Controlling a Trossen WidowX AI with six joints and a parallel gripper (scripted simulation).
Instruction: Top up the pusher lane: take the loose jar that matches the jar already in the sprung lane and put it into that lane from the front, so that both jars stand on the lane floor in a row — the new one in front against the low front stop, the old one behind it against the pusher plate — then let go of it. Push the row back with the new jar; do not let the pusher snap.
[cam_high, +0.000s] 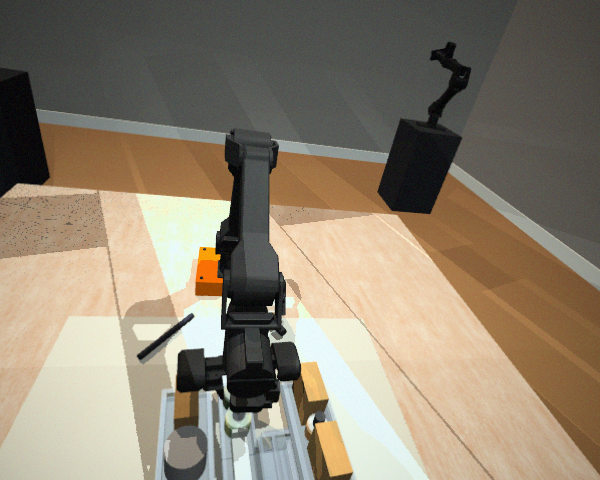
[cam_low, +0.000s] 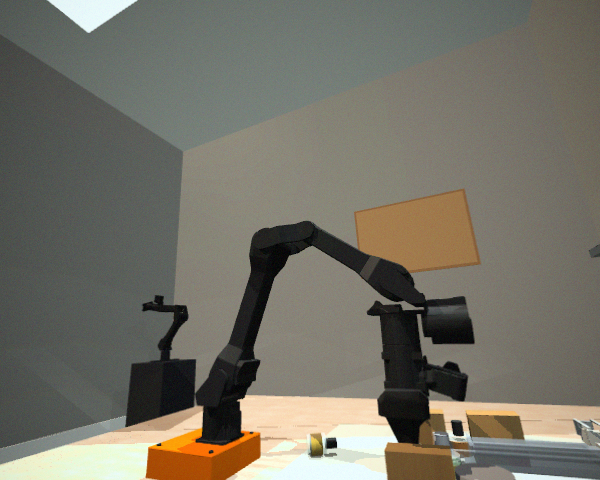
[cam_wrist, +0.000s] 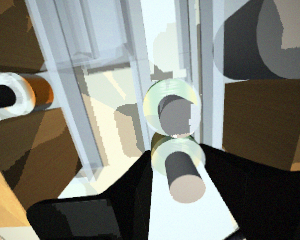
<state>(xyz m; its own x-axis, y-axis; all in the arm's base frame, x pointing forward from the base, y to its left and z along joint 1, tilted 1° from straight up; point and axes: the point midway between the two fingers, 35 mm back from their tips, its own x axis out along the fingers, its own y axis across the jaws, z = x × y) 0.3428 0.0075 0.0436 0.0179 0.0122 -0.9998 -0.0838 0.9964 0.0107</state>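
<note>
Backdrop: grey walls, orange-brown floor, pale wood table (cam_high: 450, 320) beneath the jaws, tan wall board (cam_low: 417, 230) above and beyond.
Gripper (cam_high: 252, 402) (cam_low: 404, 437) (cam_wrist: 174, 151): pointing down, clamped on 1 jar.
Held jar (cam_wrist: 186, 172): between the fingers, pale green shoulder, dark-sided cap; seating on the lane floor impossible to tell.
Lane jar (cam_high: 237, 421) (cam_wrist: 172, 106): just ahead of the jaws, same pale green shoulder, upright; rims meeting in the wrist view, contact impossible to tell.
Sprung lane (cam_high: 241, 465) (cam_wrist: 161, 47): running away from the jaws, around the lane jar.
Orange-banded jar (cam_high: 309, 427) (cam_wrist: 44, 93): to one side of the jaws, between 2 wooden blocks.
Large grey cylinder (cam_high: 185, 452) (cam_wrist: 280, 37): on the opposite side, ahead of 1 wooden block (cam_high: 186, 407) (cam_wrist: 260, 115).
Yellow-banded jar (cam_low: 316, 444): lying on its side, between jaws and orange base (cam_high: 206, 286) (cam_low: 175, 462).
Black rod (cam_high: 165, 338): on the table, well apart from the jaws.
</note>
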